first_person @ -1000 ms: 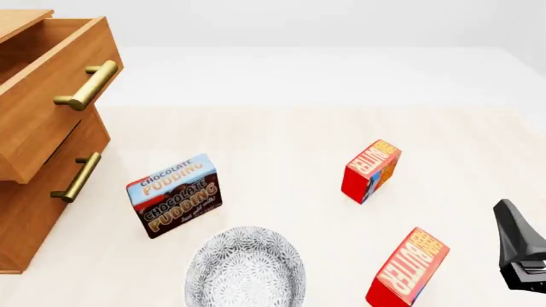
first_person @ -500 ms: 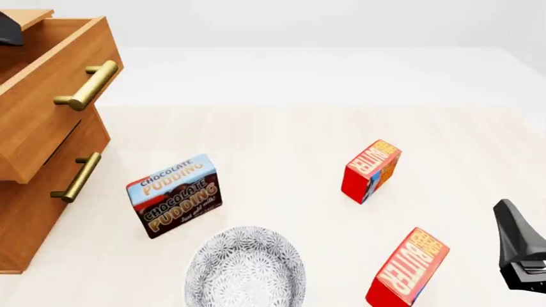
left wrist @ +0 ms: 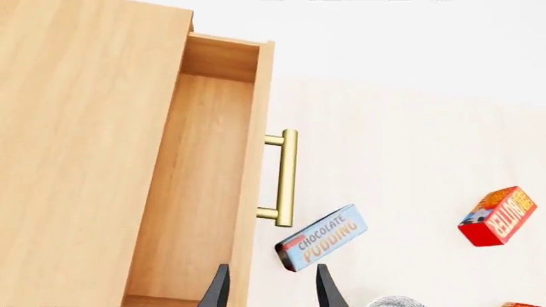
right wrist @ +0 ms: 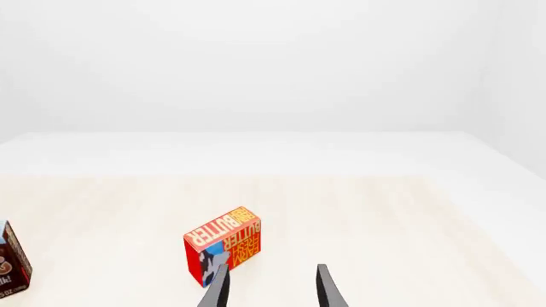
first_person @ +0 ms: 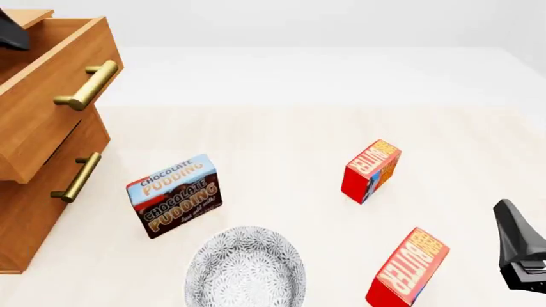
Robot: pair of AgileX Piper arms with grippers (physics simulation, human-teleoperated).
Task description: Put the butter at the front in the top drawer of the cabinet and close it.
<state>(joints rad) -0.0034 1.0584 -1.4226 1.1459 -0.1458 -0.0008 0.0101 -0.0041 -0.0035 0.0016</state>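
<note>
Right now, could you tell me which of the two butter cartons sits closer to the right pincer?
The nearer butter, beside the plate; the other carton stands farther back.

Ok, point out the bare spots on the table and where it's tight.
Bare: the wide stretch of table between the cabinet and the far butter carton, and everything behind that carton. Tight: the near edge, where the pudding box, patterned bowl and front butter sit together, right gripper alongside.
</note>
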